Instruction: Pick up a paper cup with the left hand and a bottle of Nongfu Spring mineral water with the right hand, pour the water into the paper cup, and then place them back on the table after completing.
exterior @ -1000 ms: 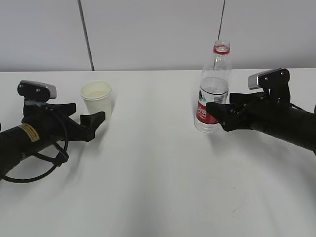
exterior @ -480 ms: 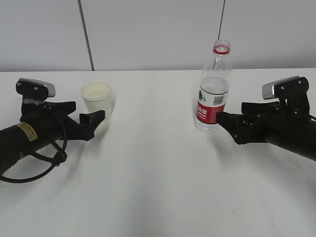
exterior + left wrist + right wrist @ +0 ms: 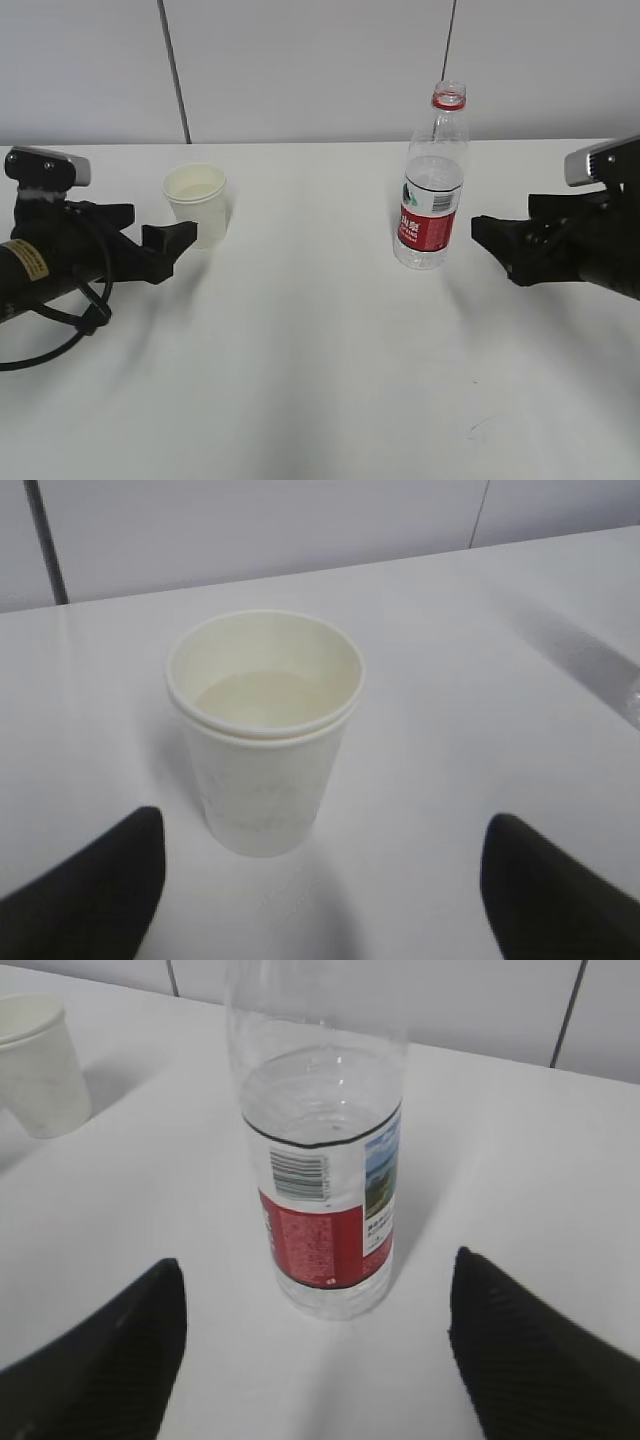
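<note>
From the outside camera, the paper cup (image 3: 196,203) stands upright on the table (image 3: 300,380), just beyond the left hand (image 3: 175,243), not touching it. The bottle (image 3: 431,185), uncapped and upright, stands apart from the right hand (image 3: 490,238).

The left wrist camera shows that gripper's fingers (image 3: 85,890) spread wide, empty, the cup between and beyond them.

The right wrist camera shows the other gripper likewise spread, with water (image 3: 320,1125) partly filling the bottle.
</note>
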You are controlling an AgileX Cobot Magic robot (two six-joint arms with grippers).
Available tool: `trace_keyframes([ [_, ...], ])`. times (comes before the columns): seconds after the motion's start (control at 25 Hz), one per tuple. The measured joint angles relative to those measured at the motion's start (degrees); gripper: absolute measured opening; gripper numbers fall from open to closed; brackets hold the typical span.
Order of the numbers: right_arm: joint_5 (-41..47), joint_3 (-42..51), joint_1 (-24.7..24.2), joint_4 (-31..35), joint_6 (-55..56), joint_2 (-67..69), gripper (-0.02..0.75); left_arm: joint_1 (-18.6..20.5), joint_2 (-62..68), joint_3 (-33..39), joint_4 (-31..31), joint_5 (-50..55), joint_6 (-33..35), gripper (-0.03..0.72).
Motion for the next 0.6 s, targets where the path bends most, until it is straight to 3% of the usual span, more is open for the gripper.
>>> trace_keyframes([
  [0.36,10.0,-0.4,0.0,1.1,4.1,-11.4,0.596,0.0,-13.2,0.0,0.1,12.8,-6.6,0.582],
  [0.6,18.9,-7.0,0.0,1.1,10.8,-13.1,0.595,0.0,-22.0,-2.9,0.5,26.0,-9.8,0.552],
])
